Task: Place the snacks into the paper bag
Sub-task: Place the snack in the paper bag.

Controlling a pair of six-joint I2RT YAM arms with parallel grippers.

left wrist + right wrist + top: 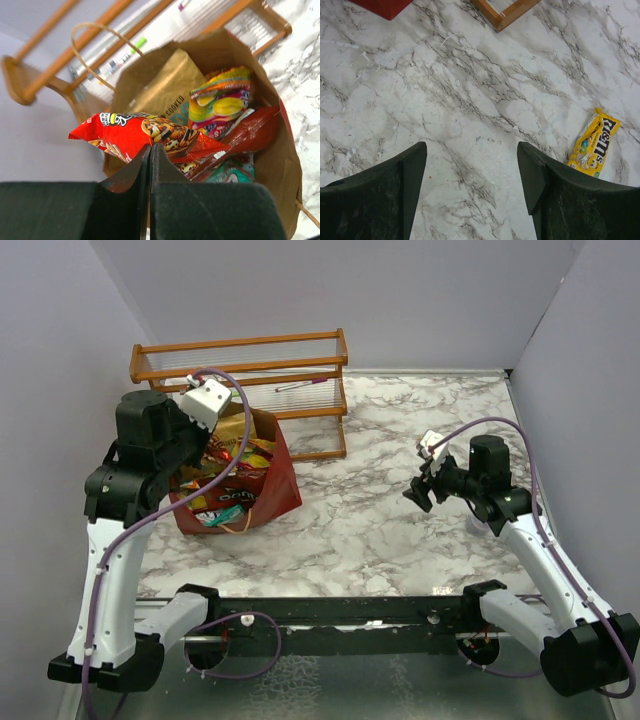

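Observation:
The dark red paper bag (275, 485) stands at the left of the marble table, stuffed with snacks (232, 452). In the left wrist view its tan inside (165, 85) holds a yellow-green packet (222, 102), a dark red packet (255, 127) and a teal one (227, 172). My left gripper (150, 149) is shut at the bag's mouth, a red packet pinched between the fingers. My right gripper (472, 150) hangs open over bare marble. A yellow M&M's packet (595, 145) lies to its right on the table.
A wooden slatted rack (240, 365) stands behind the bag, with a pen-like item (295, 386) on its shelf. A rack corner (507, 12) and a bag corner (382, 6) show at the top of the right wrist view. Grey walls enclose the table.

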